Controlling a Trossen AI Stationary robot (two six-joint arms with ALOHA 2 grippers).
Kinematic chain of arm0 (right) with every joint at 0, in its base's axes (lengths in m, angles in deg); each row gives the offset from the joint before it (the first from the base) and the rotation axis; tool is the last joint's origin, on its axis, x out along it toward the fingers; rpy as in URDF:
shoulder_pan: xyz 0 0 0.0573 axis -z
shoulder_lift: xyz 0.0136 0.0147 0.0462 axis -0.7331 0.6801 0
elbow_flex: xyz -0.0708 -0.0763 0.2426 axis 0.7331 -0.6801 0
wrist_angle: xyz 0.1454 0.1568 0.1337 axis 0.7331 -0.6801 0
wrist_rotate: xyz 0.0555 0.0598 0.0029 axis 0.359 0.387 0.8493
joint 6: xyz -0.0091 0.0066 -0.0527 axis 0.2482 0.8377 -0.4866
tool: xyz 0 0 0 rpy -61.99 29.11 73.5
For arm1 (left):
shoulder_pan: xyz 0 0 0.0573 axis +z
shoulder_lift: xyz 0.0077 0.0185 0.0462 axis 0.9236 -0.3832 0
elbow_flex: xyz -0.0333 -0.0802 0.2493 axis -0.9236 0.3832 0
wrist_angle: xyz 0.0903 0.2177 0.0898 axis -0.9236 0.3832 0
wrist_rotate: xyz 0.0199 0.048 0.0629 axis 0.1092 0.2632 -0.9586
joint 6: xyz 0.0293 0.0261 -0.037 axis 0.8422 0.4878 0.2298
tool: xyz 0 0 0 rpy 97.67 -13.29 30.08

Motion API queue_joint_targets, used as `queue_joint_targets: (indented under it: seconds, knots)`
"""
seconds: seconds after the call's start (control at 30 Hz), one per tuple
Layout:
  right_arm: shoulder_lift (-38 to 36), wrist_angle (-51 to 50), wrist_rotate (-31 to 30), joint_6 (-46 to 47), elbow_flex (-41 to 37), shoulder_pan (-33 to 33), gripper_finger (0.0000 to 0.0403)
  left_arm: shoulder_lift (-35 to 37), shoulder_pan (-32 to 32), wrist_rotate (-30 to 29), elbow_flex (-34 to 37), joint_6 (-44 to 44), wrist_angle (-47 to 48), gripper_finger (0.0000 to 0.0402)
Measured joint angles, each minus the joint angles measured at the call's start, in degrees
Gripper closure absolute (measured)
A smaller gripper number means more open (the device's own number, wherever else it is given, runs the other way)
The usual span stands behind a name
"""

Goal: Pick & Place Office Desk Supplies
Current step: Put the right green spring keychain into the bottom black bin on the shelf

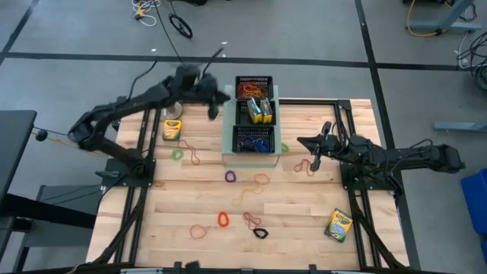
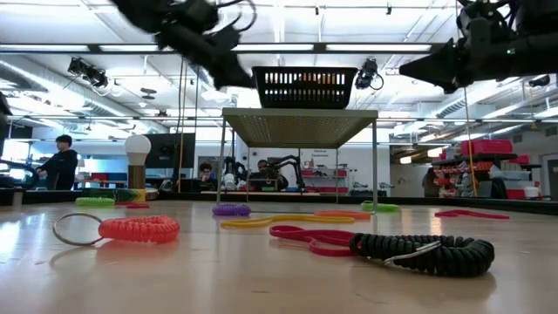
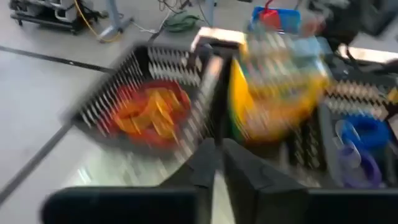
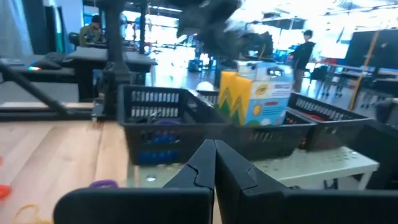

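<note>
- Rubber-band loops (image 1: 261,180), thin and in many colours, lie scattered flat over the wooden table (image 1: 183,243) between the two arms; judged light, limp and stretchy, they are best pinched at one strand of the loop, with the fingertips pressed down onto the wood.
- Coiled loops, one red (image 2: 138,228) and one black (image 2: 425,252), lie nearest the low camera; the springy coils likely give a thicker, easier bite than the flat bands.
- Cardboard crayon boxes are stiff, light and smooth: one lies on the table at the near right (image 1: 338,224), one at the far left (image 1: 171,129); a grip across the narrow faces seems soundest.
- Black mesh trays sit in a row on the pale-green perforated stand (image 1: 228,148). The far tray (image 1: 254,87) holds red and orange loops; the middle tray (image 1: 240,114) holds upright crayon boxes (image 1: 261,109); the near tray (image 1: 254,140) holds blue and purple loops.
- Left gripper (image 1: 214,101) hangs raised just left of the far and middle trays, its fingers nearly together and nothing visible between them.
- Right gripper (image 1: 314,154) waits right of the stand, above red loops (image 1: 306,166), fingers pressed together and empty.
</note>
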Motion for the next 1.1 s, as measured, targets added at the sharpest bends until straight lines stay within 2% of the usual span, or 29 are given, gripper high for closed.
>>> queue_joint_targets:
  seconds: [0.1, 0.23, 0.37, 0.47, 0.6, 0.7, 0.9, 1.1]
  knots:
    - [0.0, 0.5, 0.0, 1.0, 0.0, 1.5, 0.0398, 7.3, -1.6, -0.1, 13.8, -3.2, -11.8, 0.0394]
    - [0.0, -2.0, 0.0, 2.0, 0.5, 2.2, 0.0398, 14.6, -5.0, -2.6, 30.5, -9.0, -33.5, 0.0390]
    - [0.0, -17.6, -2.1, 7.3, 7.1, 1.5, 0.0398, 17.3, -8.2, -8.9, 42.0, -11.5, -49.8, 0.0382]
    - [1.6, -34.1, -5.4, 14.0, 13.9, 0.4, 0.0398, 17.4, -9.6, -12.2, 47.7, -12.1, -57.0, 0.0380]
    - [6.7, -56.8, -5.8, 26.9, 22.5, -0.9, 0.0398, 17.4, -10.4, -14.7, 51.2, -12.1, -59.7, 0.0379]
    - [12.0, -67.6, -5.8, 36.0, 25.9, -1.9, 0.0398, 17.3, -10.3, -15.1, 52.0, -12.1, -59.7, 0.0379]
    - [21.9, -70.5, -0.6, 45.3, 25.5, -2.2, 0.0380, 17.3, -10.3, -15.1, 52.0, -11.7, -59.8, 0.0379]
    - [28.6, -67.9, -4.1, 45.4, 25.5, -2.4, 0.0322, 17.3, -10.3, -15.1, 52.0, -11.5, -59.8, 0.0379]
